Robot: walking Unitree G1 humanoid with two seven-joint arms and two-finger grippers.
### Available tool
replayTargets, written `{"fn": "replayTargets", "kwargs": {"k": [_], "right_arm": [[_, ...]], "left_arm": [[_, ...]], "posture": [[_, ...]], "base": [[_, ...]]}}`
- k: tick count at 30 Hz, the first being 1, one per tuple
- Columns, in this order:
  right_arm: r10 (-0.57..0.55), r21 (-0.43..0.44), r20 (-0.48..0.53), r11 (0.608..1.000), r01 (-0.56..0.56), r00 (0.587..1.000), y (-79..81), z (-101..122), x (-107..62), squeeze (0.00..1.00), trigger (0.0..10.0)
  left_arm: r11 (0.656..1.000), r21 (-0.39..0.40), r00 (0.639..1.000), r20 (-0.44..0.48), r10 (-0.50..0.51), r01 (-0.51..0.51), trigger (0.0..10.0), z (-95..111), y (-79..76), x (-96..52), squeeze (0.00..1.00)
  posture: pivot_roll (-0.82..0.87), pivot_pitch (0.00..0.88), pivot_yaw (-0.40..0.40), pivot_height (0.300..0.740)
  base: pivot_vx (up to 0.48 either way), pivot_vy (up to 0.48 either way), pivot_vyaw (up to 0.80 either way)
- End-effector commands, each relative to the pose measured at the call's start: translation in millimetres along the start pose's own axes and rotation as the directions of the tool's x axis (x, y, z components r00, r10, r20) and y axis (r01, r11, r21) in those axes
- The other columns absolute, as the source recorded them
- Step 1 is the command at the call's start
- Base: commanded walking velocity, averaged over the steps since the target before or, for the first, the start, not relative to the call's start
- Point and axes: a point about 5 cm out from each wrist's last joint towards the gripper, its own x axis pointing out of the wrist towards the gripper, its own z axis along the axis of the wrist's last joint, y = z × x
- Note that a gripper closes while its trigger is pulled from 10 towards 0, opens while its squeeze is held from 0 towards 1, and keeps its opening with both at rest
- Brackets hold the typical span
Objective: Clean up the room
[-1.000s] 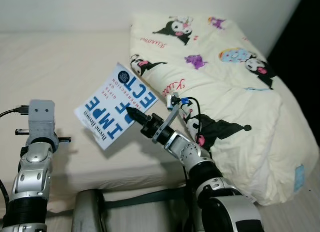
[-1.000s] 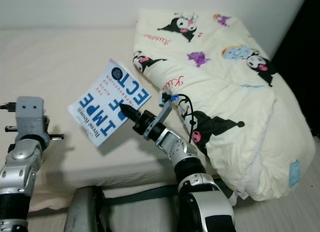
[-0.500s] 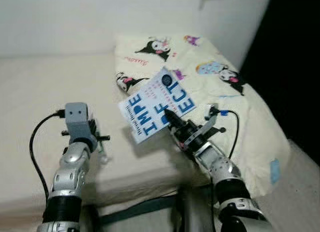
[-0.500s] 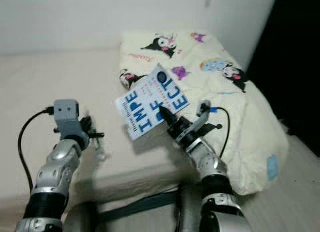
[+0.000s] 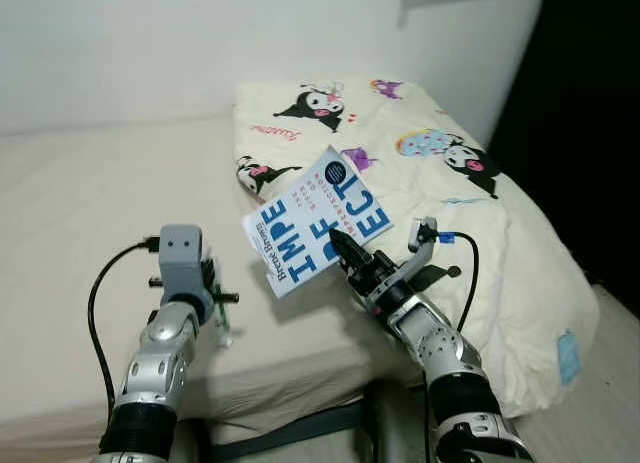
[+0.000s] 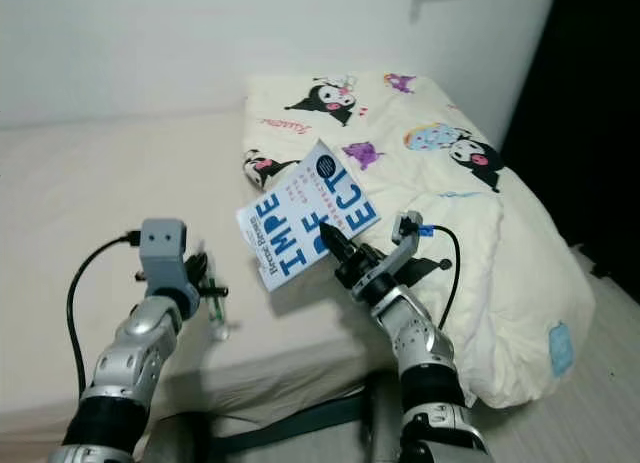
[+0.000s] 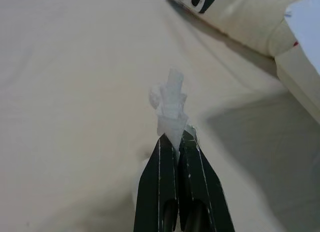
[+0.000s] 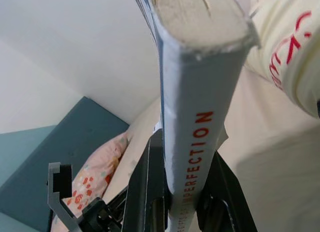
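My right gripper (image 5: 336, 245) is shut on a white book (image 5: 315, 221) with big blue letters, held tilted in the air over the bed's front part. The book's spine (image 8: 195, 106) runs between the black fingers (image 8: 142, 187) in the right wrist view. My left gripper (image 5: 222, 313) is shut on a crumpled clear plastic wrapper, held low over the cream sheet (image 5: 90, 203). The wrapper (image 6: 218, 318) pokes out past the closed fingertips (image 7: 175, 142).
A cream duvet (image 5: 440, 163) with cartoon prints is heaped on the bed's right side, behind the book. The white wall (image 5: 200, 43) runs behind the bed. Dark space (image 5: 590, 113) lies to the right. A pink patterned pillow (image 8: 97, 182) and a blue headboard (image 8: 65, 147) appear in the right wrist view.
The camera pulled back and shifted, so the bed looks smaller. My left arm moved to the right with the wrapper. The book stays in my right gripper, tilted much as before.
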Motion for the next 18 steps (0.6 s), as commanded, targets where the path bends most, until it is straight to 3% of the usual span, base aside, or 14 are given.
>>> {"fn": "replayTargets", "kwargs": {"k": [1,8,18], "right_arm": [[0.033,-0.022,0.006,0.999,-0.033,0.999,7.2,3.6,3.8,0.00,10.0],[0.032,-0.026,0.001,0.999,-0.032,0.999,8.0,3.3,4.0,0.00,10.0],[0.023,-0.021,-0.002,1.000,-0.023,1.000,8.0,0.0,3.3,0.00,10.0]], "left_arm": [[1.000,0.016,0.999,-0.031,0.016,-0.016,10.0,-9.0,4.1,-1.3,0.00],[1.000,0.015,1.000,-0.022,0.016,-0.015,10.0,-8.8,3.1,-0.6,0.00],[0.999,0.043,1.000,0.005,0.008,-0.008,10.0,-7.4,4.6,-1.2,0.00]], "posture": [[-0.05,0.000,-0.024,0.517],[-0.05,0.000,-0.029,0.540],[-0.05,0.000,-0.024,0.573]], "base": [[-0.480,0.000,0.00],[-0.480,0.000,0.00],[0.000,0.000,0.00]]}}
